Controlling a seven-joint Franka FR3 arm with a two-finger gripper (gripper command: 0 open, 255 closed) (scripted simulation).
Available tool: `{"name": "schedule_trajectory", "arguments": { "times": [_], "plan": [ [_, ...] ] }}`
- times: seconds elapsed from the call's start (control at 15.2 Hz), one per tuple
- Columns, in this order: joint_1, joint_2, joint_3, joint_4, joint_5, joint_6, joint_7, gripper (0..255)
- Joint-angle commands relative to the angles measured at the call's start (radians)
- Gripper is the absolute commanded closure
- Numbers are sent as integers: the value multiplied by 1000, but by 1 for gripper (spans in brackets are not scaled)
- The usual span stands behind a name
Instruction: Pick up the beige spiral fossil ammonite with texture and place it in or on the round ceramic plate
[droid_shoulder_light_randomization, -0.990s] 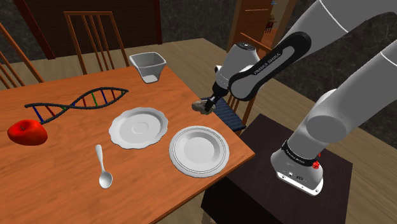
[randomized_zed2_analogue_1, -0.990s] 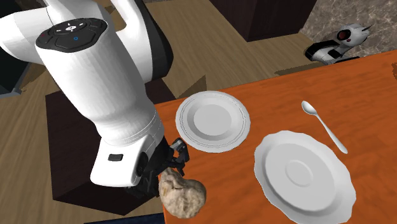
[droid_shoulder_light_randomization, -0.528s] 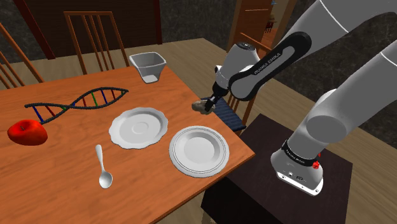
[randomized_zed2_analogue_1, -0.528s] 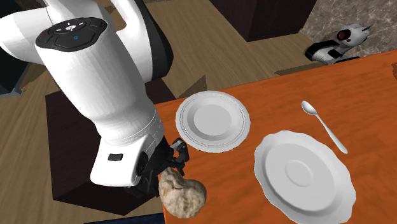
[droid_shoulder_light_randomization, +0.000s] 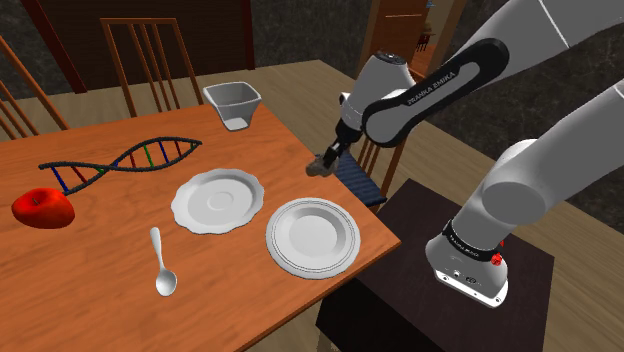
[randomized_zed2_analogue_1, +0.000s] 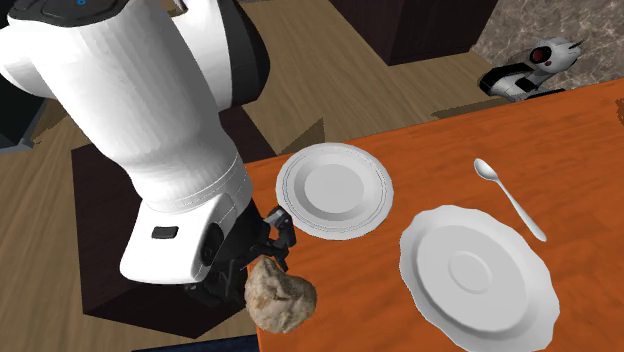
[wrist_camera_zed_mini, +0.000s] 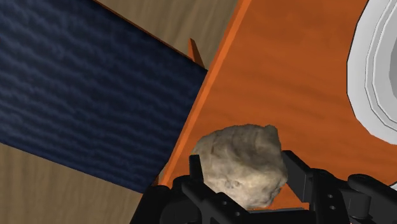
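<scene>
In the wrist view the pincer (wrist_camera_zed_mini: 247, 186) pinches the beige, rough-skinned fossil ammonite (wrist_camera_zed_mini: 243, 163) between its two black fingers, one on each flank of the stone. The stone hangs over the orange surface's (wrist_camera_zed_mini: 286, 83) edge, with a blue chair seat (wrist_camera_zed_mini: 83, 89) beyond that edge.

In the shoulder view the dark stand (droid_shoulder_light_randomization: 400, 300) fills the lower right. Just left of it, at lower centre, the round plate (droid_shoulder_light_randomization: 312, 237) with a ringed rim lies on the surface (droid_shoulder_light_randomization: 90, 290). A spoon (droid_shoulder_light_randomization: 162, 265) lies at lower left. A scalloped plate (droid_shoulder_light_randomization: 217, 201) sits just beside the round one, up and to the left.

Past the plates, right of centre, the pincer (droid_shoulder_light_randomization: 322, 165) holds the ammonite (droid_shoulder_light_randomization: 316, 169) at the surface's right edge, apart from the round plate and above the blue seat (droid_shoulder_light_randomization: 358, 185). The second exterior view sets the stone (randomized_zed2_analogue_1: 280, 293) at the bottom, under the white arm (randomized_zed2_analogue_1: 160, 140), with the round plate (randomized_zed2_analogue_1: 333, 189) up and to the right.

In the shoulder view are also a red apple (droid_shoulder_light_randomization: 43, 208) at far left, a DNA model (droid_shoulder_light_randomization: 120, 163), a grey bowl (droid_shoulder_light_randomization: 233, 105) and wooden chairs (droid_shoulder_light_randomization: 145, 60) along the top.
</scene>
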Motion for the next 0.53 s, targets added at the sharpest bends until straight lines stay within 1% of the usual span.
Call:
{"name": "schedule_trajectory", "arguments": {
  "times": [0.0, 0.46],
  "plan": [
    [2, -31, -3, 10, 1, -42, 0, 255],
    [5, -123, -15, 47, 1, -171, -2, 255]
  ]
}}
